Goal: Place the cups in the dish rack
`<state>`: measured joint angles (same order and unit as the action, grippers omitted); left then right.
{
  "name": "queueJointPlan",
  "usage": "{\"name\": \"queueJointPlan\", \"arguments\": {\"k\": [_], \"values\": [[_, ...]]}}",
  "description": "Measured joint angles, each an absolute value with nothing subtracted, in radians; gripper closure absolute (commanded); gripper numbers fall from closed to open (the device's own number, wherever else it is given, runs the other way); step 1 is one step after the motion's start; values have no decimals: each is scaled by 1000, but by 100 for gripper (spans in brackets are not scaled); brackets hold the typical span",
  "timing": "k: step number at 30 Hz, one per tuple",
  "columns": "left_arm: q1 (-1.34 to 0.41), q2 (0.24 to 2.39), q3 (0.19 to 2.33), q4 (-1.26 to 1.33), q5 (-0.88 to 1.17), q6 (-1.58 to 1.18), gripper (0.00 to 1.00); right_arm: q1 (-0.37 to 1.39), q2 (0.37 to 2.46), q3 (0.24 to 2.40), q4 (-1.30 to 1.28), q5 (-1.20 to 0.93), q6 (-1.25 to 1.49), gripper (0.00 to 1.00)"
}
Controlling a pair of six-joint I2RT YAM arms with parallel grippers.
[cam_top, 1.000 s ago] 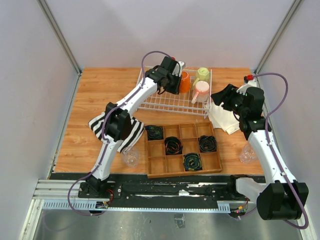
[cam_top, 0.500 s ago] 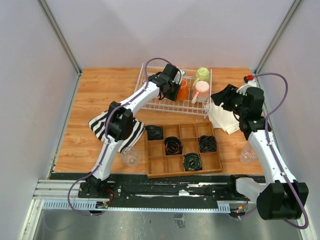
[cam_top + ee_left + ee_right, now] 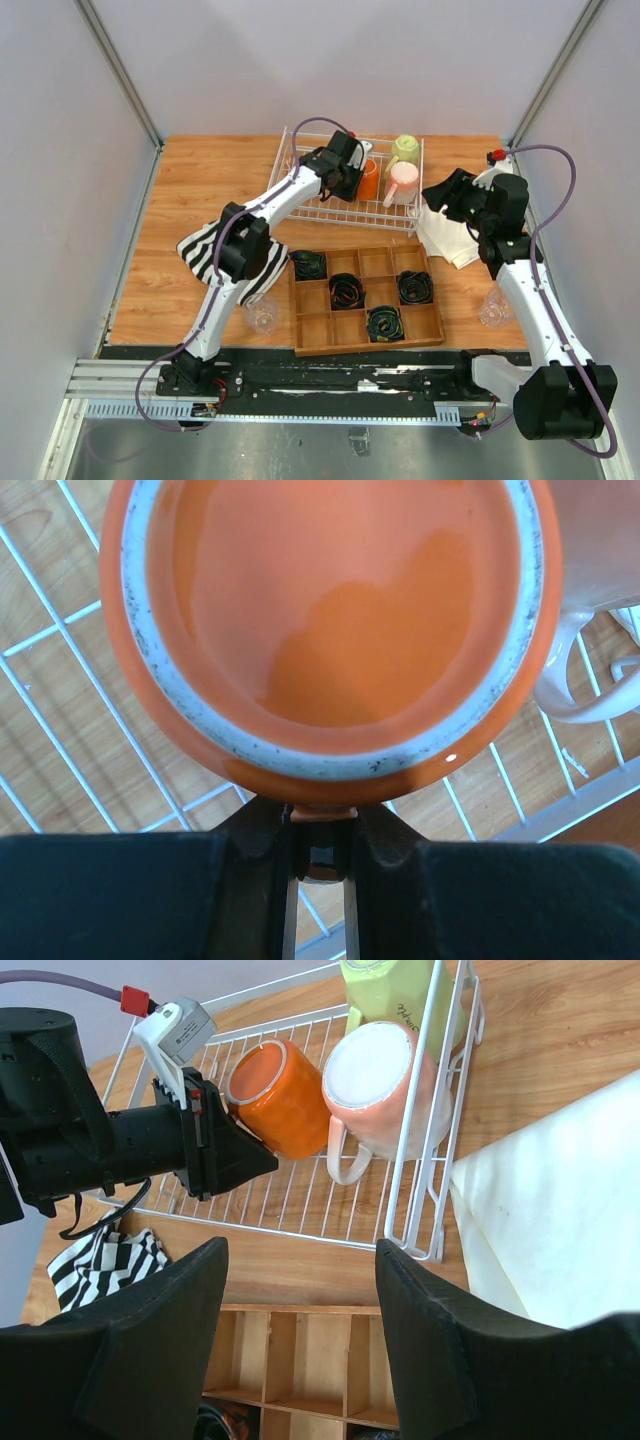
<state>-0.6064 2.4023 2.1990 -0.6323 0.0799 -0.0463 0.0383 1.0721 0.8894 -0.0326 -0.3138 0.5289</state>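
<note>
The orange mug (image 3: pixel 369 176) is in the white wire dish rack (image 3: pixel 330 212), tilted, its base filling the left wrist view (image 3: pixel 330 620). My left gripper (image 3: pixel 350 178) is shut on its handle (image 3: pixel 322 858). The white-pink mug (image 3: pixel 402 183) and the pale yellow-green mug (image 3: pixel 405 150) stand in the rack's right end. Clear tumblers sit on the table at the front left (image 3: pixel 260 315) and the front right (image 3: pixel 494 308). My right gripper (image 3: pixel 445 195) is open and empty, hovering beside the rack's right front corner (image 3: pixel 430 1245).
A wooden compartment tray (image 3: pixel 365 290) with black cables lies in front of the rack. A striped cloth (image 3: pixel 200 250) lies under the left arm. A white cloth (image 3: pixel 450 235) lies right of the rack.
My left gripper has shifted the orange mug slightly toward the front of the rack and lower. The right arm has not moved.
</note>
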Motion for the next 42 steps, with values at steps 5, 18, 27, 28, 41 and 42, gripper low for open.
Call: {"name": "queueJointPlan", "arguments": {"k": [5,18,27,28,41,42], "values": [[-610,2408,2199,-620,78,-41,83,38,1074,893,-37,-314,519,38],[-628,2414,2210,-597,72,-30,54,45,1092,921,-66,-310,473,38],[-628,2413,2212,-595,64,-41,43,94,1161,977,-101,-303,447,40],[-628,2413,2212,-595,64,-42,43,106,1176,991,-107,-301,444,40],[-602,2271,2098,-585,60,-72,38,296,1432,1254,-260,-199,442,44],[-595,2251,2092,-585,59,-75,38,307,1458,1280,-280,-189,450,45]]}}
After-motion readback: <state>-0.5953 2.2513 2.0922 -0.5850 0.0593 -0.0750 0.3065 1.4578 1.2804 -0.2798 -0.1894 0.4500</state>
